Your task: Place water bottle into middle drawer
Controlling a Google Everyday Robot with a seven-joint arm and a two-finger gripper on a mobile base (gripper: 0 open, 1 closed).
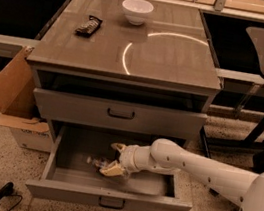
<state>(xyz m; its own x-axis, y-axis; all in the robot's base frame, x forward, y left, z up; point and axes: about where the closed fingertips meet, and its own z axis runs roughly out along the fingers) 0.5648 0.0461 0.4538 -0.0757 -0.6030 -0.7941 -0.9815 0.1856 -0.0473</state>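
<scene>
White arm [202, 169], tan gripper [113, 160] in drawer [68, 191]

The middle drawer [66, 191], wide, shallow and grey with a flat front and a small dark bar handle, stands pulled open at the lower centre of the frame. The water bottle [97, 162], small, clear and crinkled, is turned sideways inside it, left of centre, right at the tool [113, 160], which reaches in from the right.
</scene>
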